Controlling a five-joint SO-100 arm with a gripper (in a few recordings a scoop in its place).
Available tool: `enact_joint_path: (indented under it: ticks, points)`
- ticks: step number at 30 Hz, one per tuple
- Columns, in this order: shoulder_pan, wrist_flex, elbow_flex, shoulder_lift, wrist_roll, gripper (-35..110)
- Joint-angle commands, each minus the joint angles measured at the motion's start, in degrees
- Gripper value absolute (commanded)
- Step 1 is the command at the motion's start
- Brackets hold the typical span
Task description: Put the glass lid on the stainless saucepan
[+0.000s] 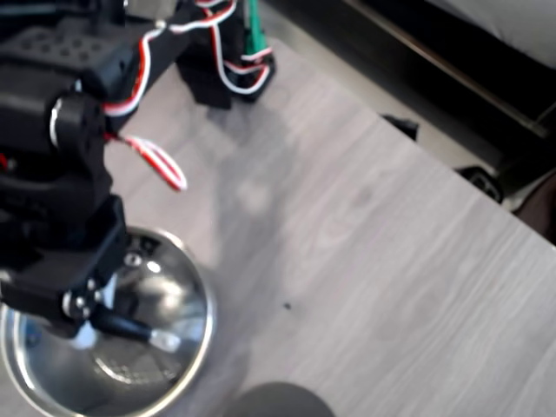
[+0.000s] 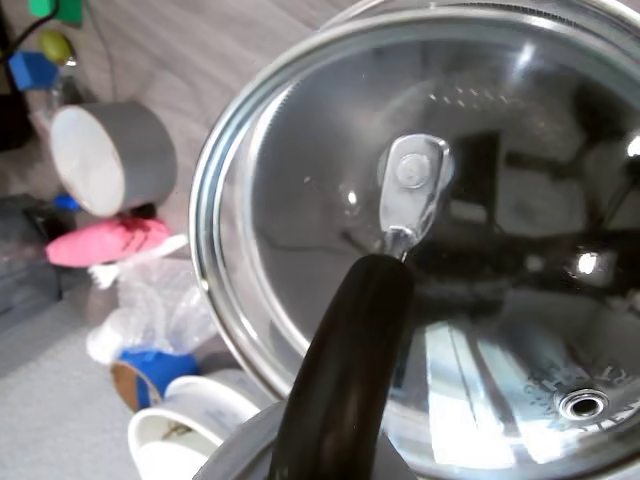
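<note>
The glass lid (image 1: 165,300) lies at the bottom left of the overhead view, with a steel rim and an arched black handle (image 1: 130,328). My black gripper (image 1: 91,313) is down over it, jaws closed around the handle's left end. In the wrist view the glass lid (image 2: 300,150) looms close and tilted. Its black handle (image 2: 345,370) runs up from the bottom edge to a steel mount (image 2: 410,190), and the vent hole (image 2: 583,404) shows at lower right. A thin steel arc (image 2: 470,10) peeks beyond the lid's far rim; I cannot tell whether it is the stainless saucepan.
A dark grey disc (image 1: 278,401) sits at the bottom edge. The arm's base and cables (image 1: 226,61) stand at the top. The table edge (image 1: 452,148) runs diagonally at upper right. Beside the lid lie a grey roll (image 2: 110,155), pink item (image 2: 105,240), blue tape (image 2: 150,370) and white cup (image 2: 190,430).
</note>
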Motion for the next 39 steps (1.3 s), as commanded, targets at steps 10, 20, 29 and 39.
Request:
enact_joint_path:
  ticks: [10, 20, 29, 39]
  points:
    - [0.1, -2.1, -3.7, -2.2, -0.5, 0]
    - [2.1, -1.3, -3.7, -3.4, -0.8, 0]
    - [4.3, 0.4, -3.7, -2.8, -1.8, 0]
    - [2.4, 1.0, -3.7, -3.4, -1.7, 0]
